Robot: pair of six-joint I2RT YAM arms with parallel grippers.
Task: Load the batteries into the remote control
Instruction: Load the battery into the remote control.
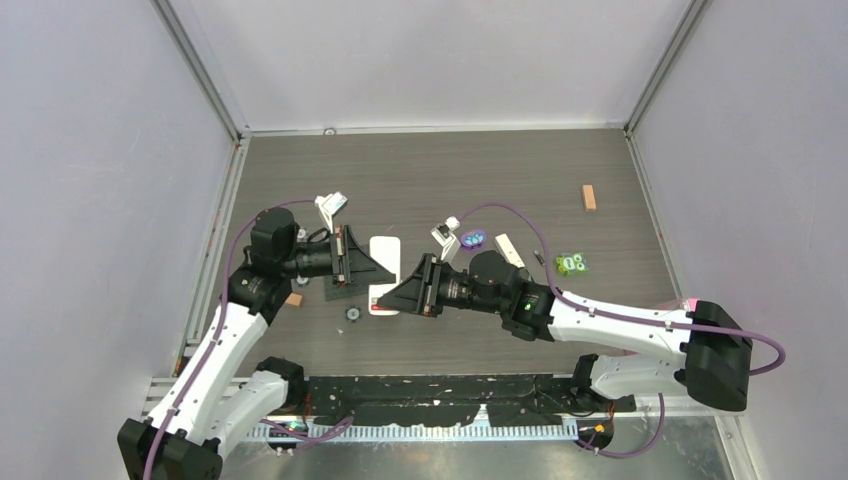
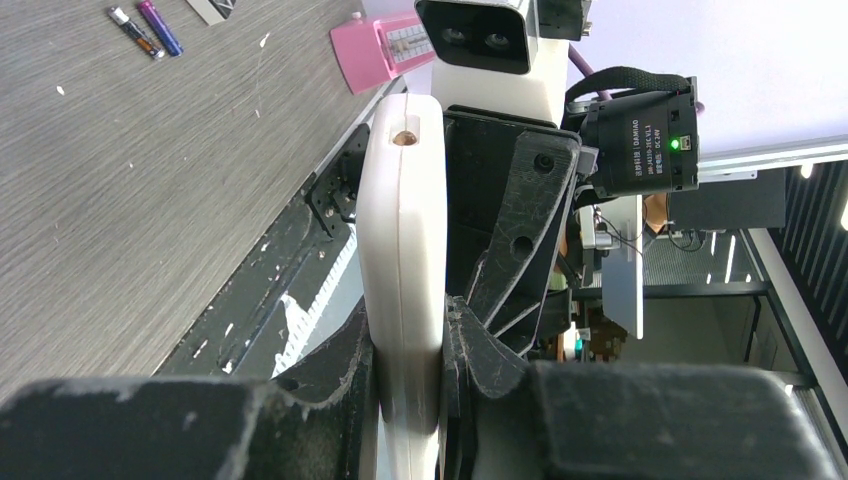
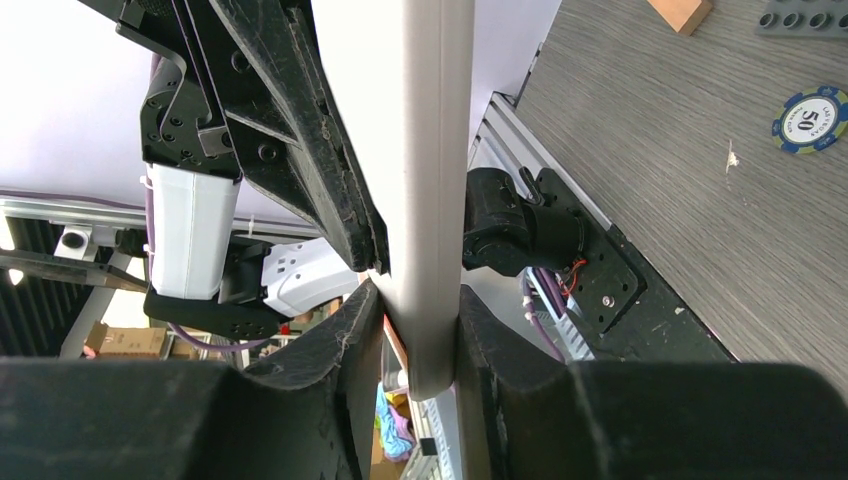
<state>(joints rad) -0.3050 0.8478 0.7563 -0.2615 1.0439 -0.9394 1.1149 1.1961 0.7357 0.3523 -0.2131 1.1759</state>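
Both left tool (image 2: pixel 410 345) and right tool (image 3: pixel 418 325) clamp wide remote's (image 1: pixel 385 255) half-hidden sides.

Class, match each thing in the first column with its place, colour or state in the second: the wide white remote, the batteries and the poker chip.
Things:
1. wide white remote
2. batteries
3. poker chip

Descriptions:
A. lying side by side on the table
B. blue and white, marked 50
C. clamped between the left gripper and the right gripper

Pairs: 1-C; 2-A; 3-B
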